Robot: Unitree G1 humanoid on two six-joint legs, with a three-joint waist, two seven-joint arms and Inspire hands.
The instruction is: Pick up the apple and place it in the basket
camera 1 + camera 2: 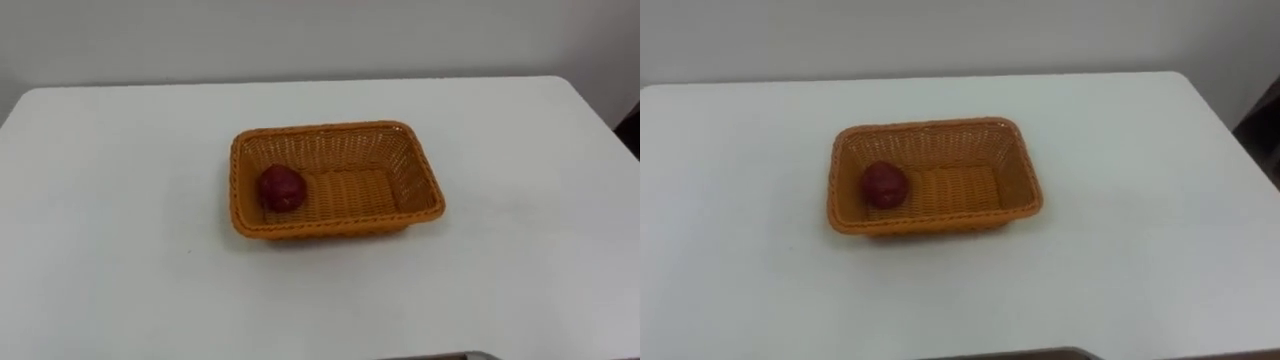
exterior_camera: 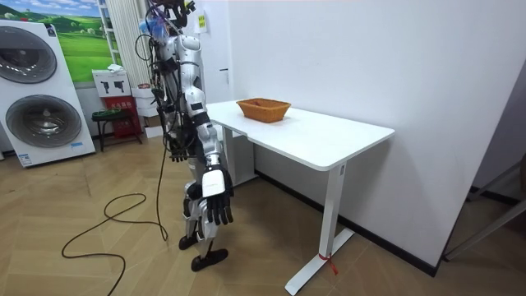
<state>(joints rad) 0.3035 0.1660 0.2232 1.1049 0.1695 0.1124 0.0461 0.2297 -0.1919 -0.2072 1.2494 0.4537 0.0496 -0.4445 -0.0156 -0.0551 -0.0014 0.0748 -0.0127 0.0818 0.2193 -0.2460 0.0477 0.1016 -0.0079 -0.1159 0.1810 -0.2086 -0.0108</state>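
there, apple (image 1: pixel 283 187) in basket (image 1: pixel 320 128), far from hands (image 2: pixel 216 201)

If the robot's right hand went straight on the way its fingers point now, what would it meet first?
The right hand hangs beside the table, fingers pointing down. Straight on, it would probably meet the wooden floor first; depth is unclear.
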